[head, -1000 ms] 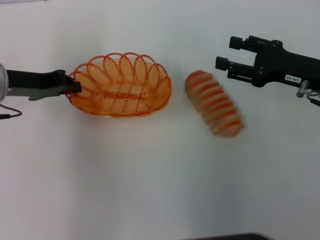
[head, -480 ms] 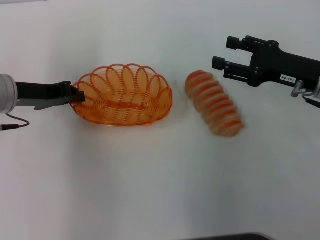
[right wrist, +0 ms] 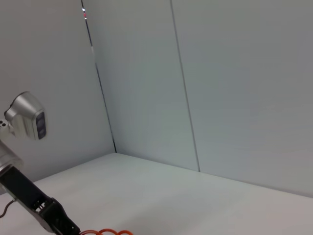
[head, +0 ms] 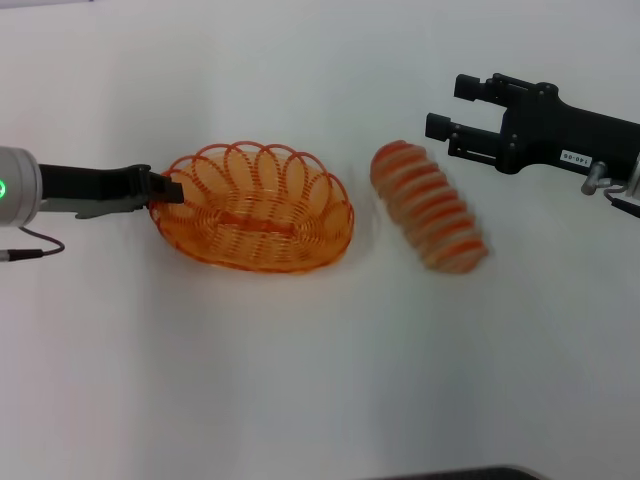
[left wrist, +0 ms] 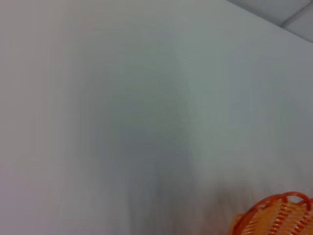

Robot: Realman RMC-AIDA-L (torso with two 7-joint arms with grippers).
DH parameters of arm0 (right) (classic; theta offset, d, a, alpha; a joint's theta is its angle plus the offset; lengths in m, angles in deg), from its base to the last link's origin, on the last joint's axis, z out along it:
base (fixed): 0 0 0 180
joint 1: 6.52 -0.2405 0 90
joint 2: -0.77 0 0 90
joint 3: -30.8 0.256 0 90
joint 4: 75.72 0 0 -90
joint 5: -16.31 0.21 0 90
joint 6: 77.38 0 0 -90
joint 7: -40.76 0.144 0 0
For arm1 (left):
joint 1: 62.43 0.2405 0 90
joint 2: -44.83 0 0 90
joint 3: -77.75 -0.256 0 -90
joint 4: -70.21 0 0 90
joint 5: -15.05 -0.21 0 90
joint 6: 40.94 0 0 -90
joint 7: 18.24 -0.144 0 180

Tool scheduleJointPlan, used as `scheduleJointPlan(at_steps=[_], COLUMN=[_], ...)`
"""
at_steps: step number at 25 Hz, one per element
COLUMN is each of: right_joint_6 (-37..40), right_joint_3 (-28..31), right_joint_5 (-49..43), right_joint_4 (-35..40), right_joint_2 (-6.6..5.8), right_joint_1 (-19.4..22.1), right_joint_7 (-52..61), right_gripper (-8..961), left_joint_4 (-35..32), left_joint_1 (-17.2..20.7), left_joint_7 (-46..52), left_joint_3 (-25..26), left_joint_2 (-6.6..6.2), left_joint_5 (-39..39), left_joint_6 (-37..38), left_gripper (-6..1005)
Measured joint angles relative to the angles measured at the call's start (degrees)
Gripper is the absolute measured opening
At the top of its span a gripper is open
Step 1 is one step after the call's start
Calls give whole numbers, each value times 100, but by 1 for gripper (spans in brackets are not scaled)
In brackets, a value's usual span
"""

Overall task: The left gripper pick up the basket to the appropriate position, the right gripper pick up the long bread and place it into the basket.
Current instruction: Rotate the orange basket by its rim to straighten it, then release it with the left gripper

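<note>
1. Since a second ago, the basket (head: pixel 255 208) has shifted toward the long bread (head: pixel 430 208), its rim pinched by the left hand (head: pixel 168 189).
2. Light, springy plastic; rim loops suit gripping.
3. Right hand (head: pixel 449 110) hovers spread beside the bread on the bench (head: pixel 300 380); grasp its middle gently.

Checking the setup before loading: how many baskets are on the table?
1. The basket lies left of the long bread, its left rim at the left gripper.
</note>
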Motion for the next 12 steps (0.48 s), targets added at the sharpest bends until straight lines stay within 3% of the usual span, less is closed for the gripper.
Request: scheduleJointPlan(at_steps=[12], right_joint_6=[1], right_joint_3=[-8], right_joint_5=[-7], right_joint_4=[-11], right_joint_2=[0], right_joint_1=[-26], right_joint_7=[54], right_gripper=[751], left_joint_4=[-74], left_joint_1=[204], left_joint_7=[-455], left_joint_3=[307], left_joint_2=[-25], left_joint_5=[302], left_joint_6=[116], left_gripper=[427])
